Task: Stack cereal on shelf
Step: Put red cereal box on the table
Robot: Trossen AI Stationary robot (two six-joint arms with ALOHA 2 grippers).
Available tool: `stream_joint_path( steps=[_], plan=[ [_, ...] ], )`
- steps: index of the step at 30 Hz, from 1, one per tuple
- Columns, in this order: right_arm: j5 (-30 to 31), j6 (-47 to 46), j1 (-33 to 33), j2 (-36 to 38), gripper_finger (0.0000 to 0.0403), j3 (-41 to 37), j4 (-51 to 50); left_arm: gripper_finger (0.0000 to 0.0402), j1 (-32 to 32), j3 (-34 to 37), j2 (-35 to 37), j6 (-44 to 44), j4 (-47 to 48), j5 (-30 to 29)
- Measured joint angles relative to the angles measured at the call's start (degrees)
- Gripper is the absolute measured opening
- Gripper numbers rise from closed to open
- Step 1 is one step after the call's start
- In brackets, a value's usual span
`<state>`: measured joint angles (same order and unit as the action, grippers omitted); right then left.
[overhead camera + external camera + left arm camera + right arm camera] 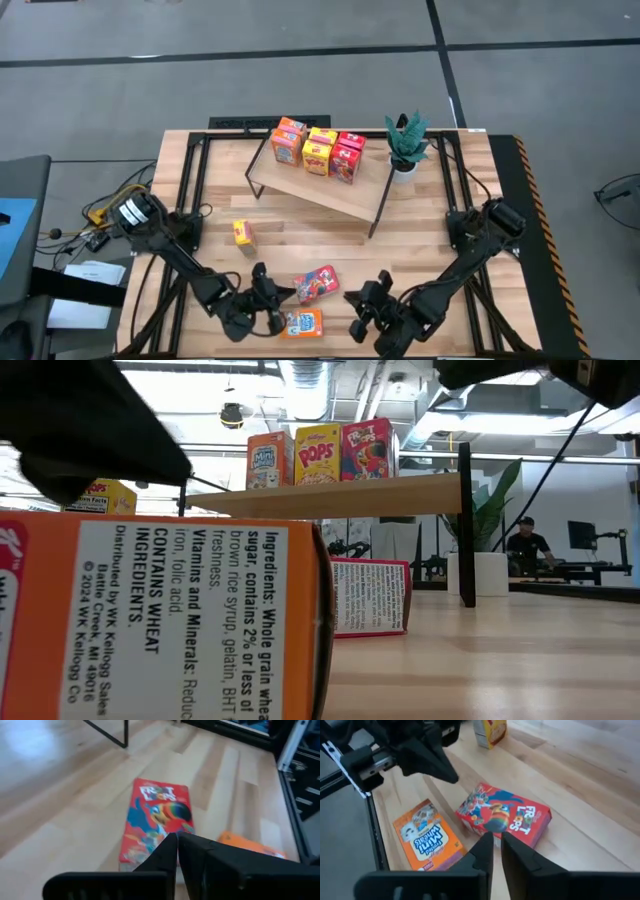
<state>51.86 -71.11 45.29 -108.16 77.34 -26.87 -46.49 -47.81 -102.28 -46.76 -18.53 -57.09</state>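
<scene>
Wooden planks make up the worktop (420, 240), which carries the shelf (320, 185) at its back. Going from the left, a yellow box (243, 234) stands alone on the planks. Near the front edge, the left gripper (268, 292) hangs with its fingers pressed together, holding nothing, above an orange box (301, 323) lying flat. Just beside it lies a red box (316, 283), face up. Six boxes (320, 150) stand on the shelf, with a potted plant (405, 142) beside them. The right gripper (360, 310) hangs well above the planks with its fingers nearly together and empty.
</scene>
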Motion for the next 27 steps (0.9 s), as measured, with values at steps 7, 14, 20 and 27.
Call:
stream_joint_path(
  steps=[7,14,20,27],
  plan=[
    [0.7,0.0,-0.1,0.1,0.0026,0.0,-2.8,0.0,4.6,0.0,-1.0,0.4,0.2,4.4],
    [0.7,0.0,-0.2,0.1,0.0017,0.0,-4.0,0.0,3.3,0.0,-1.0,-6.1,6.3,3.9],
    [0.6,0.0,-0.9,0.1,0.0041,0.0,-4.0,0.0,3.2,0.0,-1.0,-8.5,9.1,4.1],
    [-0.8,0.1,-2.8,0.1,0.0031,0.0,-4.0,0.0,1.6,1.6,-1.0,-13.6,10.4,4.0]
  ],
)
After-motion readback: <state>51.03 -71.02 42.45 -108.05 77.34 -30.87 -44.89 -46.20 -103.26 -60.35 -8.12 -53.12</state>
